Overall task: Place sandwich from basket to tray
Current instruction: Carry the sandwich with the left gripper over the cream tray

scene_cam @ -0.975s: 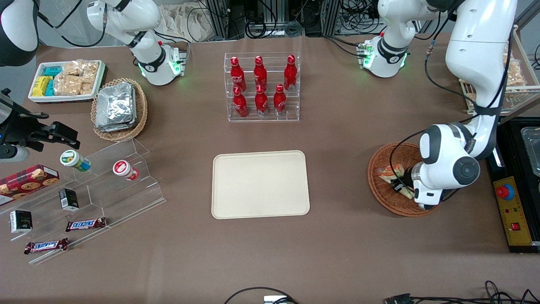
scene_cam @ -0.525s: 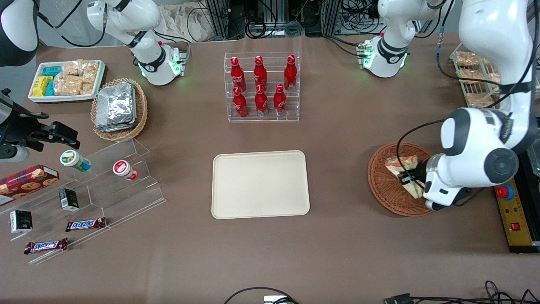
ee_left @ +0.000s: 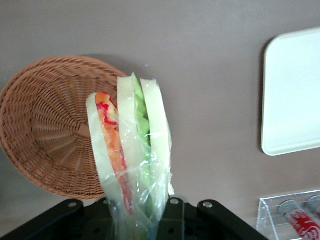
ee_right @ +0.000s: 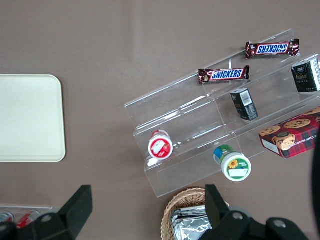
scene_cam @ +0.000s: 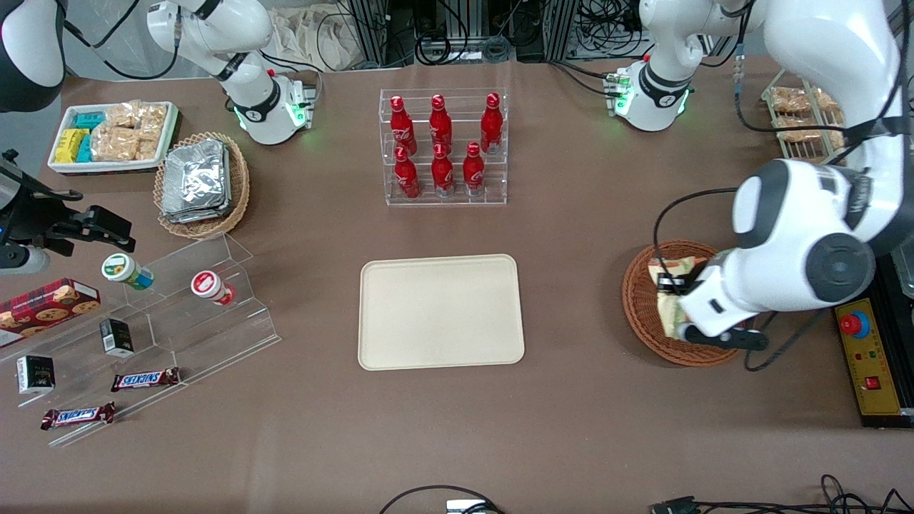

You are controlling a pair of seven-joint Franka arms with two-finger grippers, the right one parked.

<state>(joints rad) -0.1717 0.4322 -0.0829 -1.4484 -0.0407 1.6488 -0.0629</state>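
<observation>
Front view, gripper (scene_cam: 670,308) holding sandwich (scene_cam: 668,294) upright

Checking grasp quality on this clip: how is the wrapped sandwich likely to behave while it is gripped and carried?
The sandwich is probably soft: its bread layers bow in the gripper, so a hard squeeze may crush it. The loose clear wrap looks slick and could slip. It seems light, held by one end above the basket without obvious sagging.

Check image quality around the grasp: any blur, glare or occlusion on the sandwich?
Front view: sharp, even lighting; the arm hides part of the sandwich and basket. Left wrist view: sandwich crisp, small highlights on its wrap, gripper shut on it; tray bright, nearly washed out.
</observation>
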